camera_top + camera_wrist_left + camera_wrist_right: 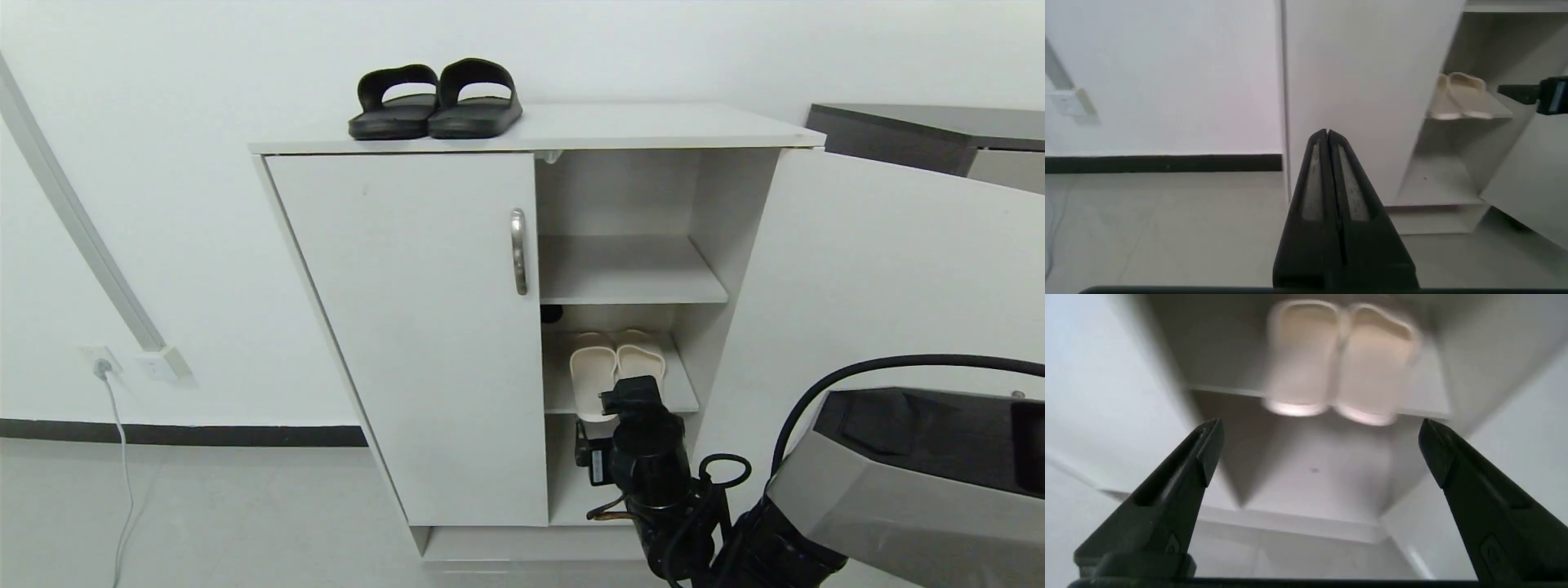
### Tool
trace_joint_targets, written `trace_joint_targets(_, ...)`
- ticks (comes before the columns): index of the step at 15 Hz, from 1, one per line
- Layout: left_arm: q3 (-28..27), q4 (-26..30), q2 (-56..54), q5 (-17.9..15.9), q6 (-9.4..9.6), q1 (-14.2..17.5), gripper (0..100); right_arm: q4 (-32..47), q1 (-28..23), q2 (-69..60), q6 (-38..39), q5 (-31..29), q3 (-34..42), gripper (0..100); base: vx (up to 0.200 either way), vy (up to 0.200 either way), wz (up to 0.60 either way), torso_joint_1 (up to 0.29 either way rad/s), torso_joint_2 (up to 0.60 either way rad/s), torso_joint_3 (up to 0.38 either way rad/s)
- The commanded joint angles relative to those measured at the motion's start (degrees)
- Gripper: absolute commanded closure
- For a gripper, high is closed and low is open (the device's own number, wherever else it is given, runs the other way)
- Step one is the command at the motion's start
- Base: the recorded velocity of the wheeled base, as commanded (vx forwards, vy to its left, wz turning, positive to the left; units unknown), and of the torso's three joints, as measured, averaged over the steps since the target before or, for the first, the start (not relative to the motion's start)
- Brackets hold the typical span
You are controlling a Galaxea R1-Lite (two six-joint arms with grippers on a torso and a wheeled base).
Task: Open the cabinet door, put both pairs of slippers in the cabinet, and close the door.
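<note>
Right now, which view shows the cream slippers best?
The right wrist view: the cream slippers lie close and unblocked. In the head view the right gripper partly hides them; the left wrist view shows them far off.

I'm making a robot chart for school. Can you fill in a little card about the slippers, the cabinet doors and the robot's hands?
Black slippers: side by side on top of the cabinet
Cream slippers: on a shelf inside the cabinet
Right door: open
Left door: closed
Right hand: open, empty, near the cream slippers
Left hand: shut, holding nothing
</note>
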Motion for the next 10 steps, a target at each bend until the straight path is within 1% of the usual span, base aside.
trace_joint_targets(1, 0.0, 0.0, 0.1, 0.0, 0.00, 0.0, 100, 0.0, -0.1, 0.2, 0.0, 0.0, 0.0, 0, 0.000, 0.200, 0.00, -0.007, 0.00, -0.002)
trace_joint_targets(10, 0.0, 0.0, 0.1, 0.0, 0.00, 0.0, 100, 0.0, -0.1, 0.2, 0.0, 0.0, 0.1, 0, 0.000, 0.200, 0.00, 0.001, 0.00, 0.002)
